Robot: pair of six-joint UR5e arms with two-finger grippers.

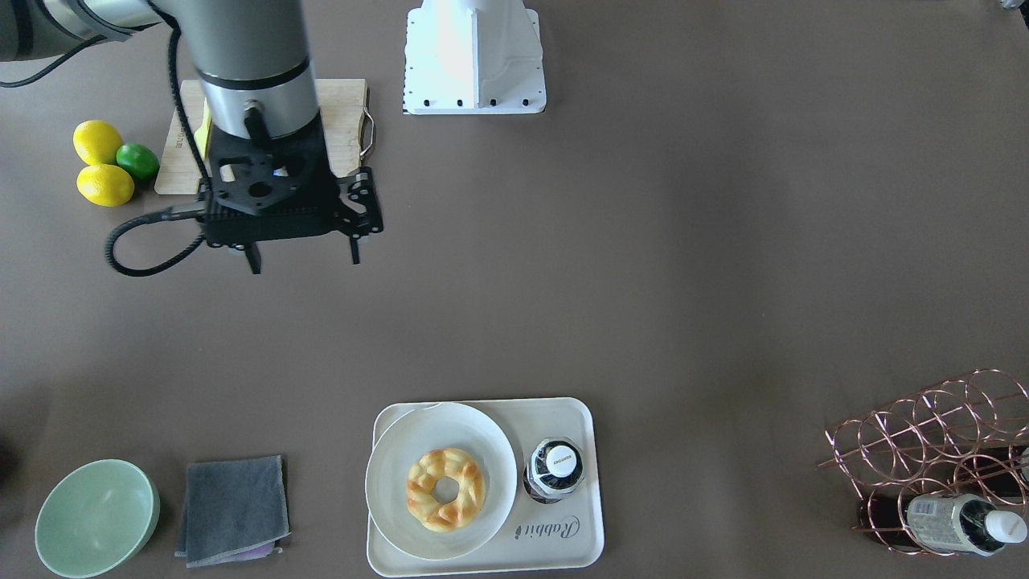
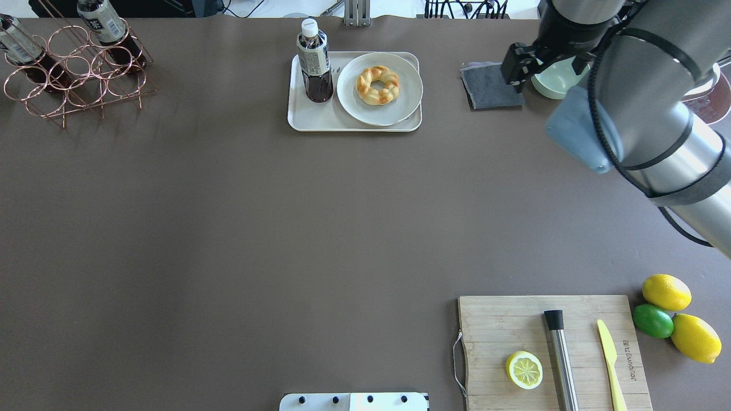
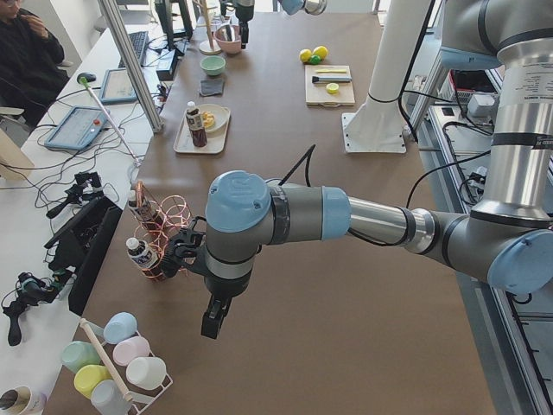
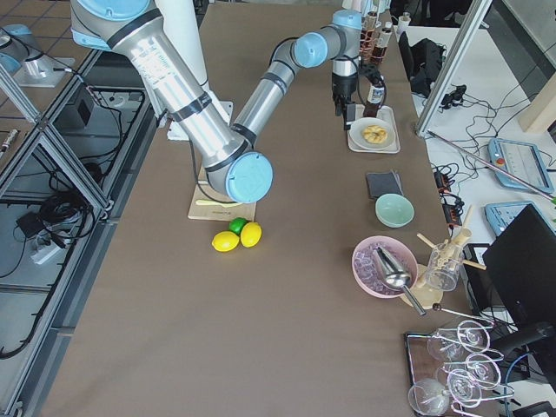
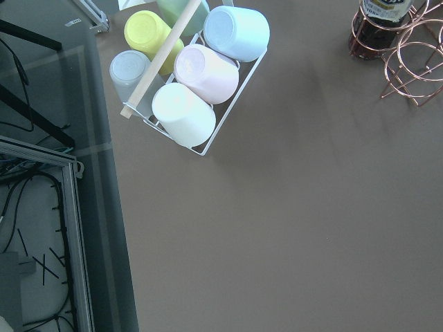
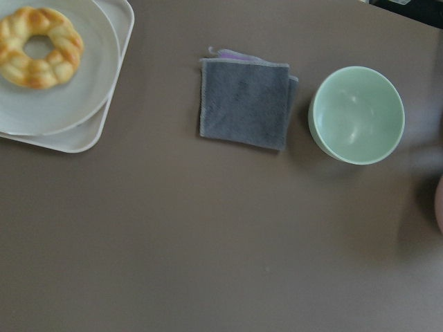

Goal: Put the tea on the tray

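Observation:
The tea [image 2: 314, 68], a clear bottle of dark liquid with a white cap, stands upright on the cream tray [image 2: 320, 121] beside a white plate [image 2: 406, 91] that holds a ring pastry. From across the table I see its cap from above, tea [image 1: 553, 466], on the tray [image 1: 555, 548] marked "Rabbit". My right gripper [image 1: 304, 265] hangs open and empty above the bare table, well away from the tray. My left gripper [image 3: 212, 324] shows only in the left side view, near the copper rack; I cannot tell whether it is open or shut.
A copper wire rack [image 2: 74, 74] holding other bottles stands at the far left. A grey cloth [image 2: 491, 85] and a green bowl [image 1: 96, 519] lie right of the tray. Near the robot are a cutting board [image 2: 514, 319] and lemons [image 2: 665, 291]. A cup rack [image 5: 187, 90] sits at the left end.

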